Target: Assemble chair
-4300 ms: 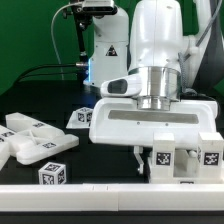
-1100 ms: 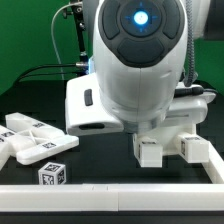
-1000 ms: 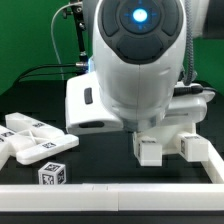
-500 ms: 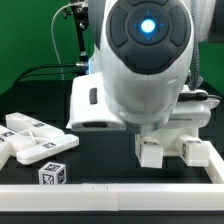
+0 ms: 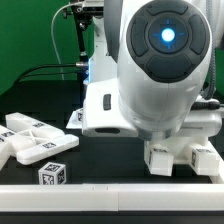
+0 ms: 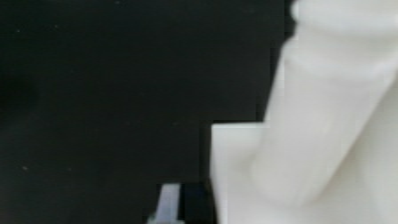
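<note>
White plastic was all over my screen: the arm (image 5: pixel 160 70) filled most of the exterior view and hid the claw behind its body. The claw was almost fully clenched. Most likely it pinched a part; the wrist view showed a large white piece close up and a thin grey sliver (image 6: pixel 169 205), maybe one fingertip.

The chair was not yet a chair. Its parts lay in groups on the black table (image 5: pixel 100 150). At the exterior view's left, some flat pieces (image 5: pixel 30 140) with tags lay touching each other, and a small cube (image 5: pixel 52 174) stood just in front of them, apart. One more tagged part (image 5: pixel 76 118) lay farther back, near the arm. Under the arm, at the exterior view's right, I saw two blocks (image 5: pixel 165 160) side by side; what they carried above was hidden. The wrist view showed a round post (image 6: pixel 329 110) close against a panel (image 6: pixel 240 175), but I could not tell if the two were joined or only touching.

My judgement: the work was somewhere in its early or middle part. Something was perhaps being built under the arm, while the pieces at the left lay loose. These had yet to be picked, brought over and fitted, so most of the assembly was left
</note>
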Tool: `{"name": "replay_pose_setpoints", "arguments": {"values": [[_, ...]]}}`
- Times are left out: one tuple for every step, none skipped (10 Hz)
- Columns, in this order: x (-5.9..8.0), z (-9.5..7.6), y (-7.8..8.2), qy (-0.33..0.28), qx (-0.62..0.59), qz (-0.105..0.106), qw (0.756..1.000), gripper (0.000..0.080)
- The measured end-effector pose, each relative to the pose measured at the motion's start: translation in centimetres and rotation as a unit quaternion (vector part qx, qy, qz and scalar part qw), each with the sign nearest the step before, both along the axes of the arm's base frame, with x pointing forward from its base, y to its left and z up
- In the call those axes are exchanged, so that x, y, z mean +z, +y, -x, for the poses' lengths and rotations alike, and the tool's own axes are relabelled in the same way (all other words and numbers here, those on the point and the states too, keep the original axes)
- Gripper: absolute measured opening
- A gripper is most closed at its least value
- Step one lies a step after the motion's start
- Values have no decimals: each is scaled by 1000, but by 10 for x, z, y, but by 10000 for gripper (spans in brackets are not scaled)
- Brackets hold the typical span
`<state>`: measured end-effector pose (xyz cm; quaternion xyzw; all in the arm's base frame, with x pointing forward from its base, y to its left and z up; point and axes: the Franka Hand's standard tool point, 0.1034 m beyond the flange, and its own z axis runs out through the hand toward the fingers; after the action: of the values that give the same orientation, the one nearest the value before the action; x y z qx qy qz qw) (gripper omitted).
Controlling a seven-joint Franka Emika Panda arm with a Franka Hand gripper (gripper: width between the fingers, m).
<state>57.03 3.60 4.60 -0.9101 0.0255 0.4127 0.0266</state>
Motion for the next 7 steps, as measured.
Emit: {"name": "replay_pose_setpoints", "arguments": {"values": [[-7,-4,0,-15,2,1,1000,31],[-7,-4,-1,-20,1,2,1000,31],[-7,-4,-2,-19,0,3,1000,33],[-8,-4,-2,-19,0,3,1000,33],[-8,-4,-3,-19,-1,3,1000,249],[-8,-4,-3,-19,-1,3,1000,249],[-7,-5,-4,-22,-2,3,1000,383]]}}
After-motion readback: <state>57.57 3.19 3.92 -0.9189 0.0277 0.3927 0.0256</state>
